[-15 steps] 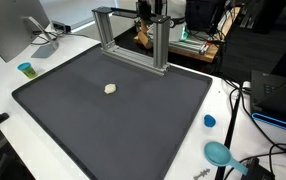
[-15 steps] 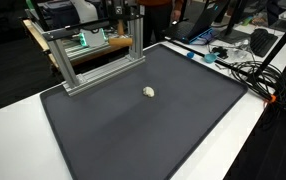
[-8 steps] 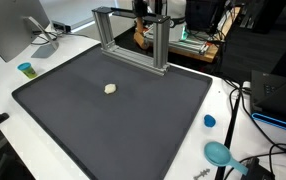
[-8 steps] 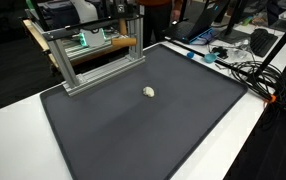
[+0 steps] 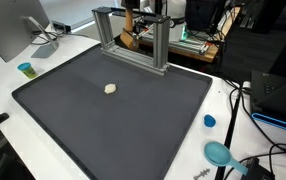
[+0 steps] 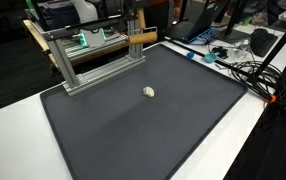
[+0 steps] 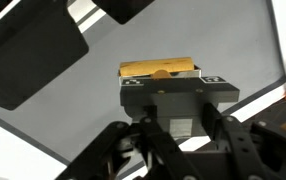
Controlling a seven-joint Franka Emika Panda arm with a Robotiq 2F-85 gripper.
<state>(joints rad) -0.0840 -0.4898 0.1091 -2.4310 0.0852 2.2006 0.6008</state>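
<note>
Your end effector (image 7: 173,85) is clamped on a tan wooden roller (image 6: 143,38), held in the air at the bench edge where the silver aluminium frame (image 6: 65,62) stands. The roller hangs lower than the frame's top bar, next to its end post. I can't tell whether wood and metal are touching.

The main risk, as I judge it, is that frame. A sideways move could knock the roller against the post and twist it in the jaws, or pull it free. In the wrist view the roller (image 7: 160,69) shows only past the fingertips, so the hold may be shallow and a bump could drop it.

If it falls, it lands on the dark grey mat (image 5: 133,120) near that edge, well away from the small cream lump (image 5: 110,88) mid-mat. Cables (image 6: 245,72) crowd another bench edge, so keep your swings away from there.
</note>
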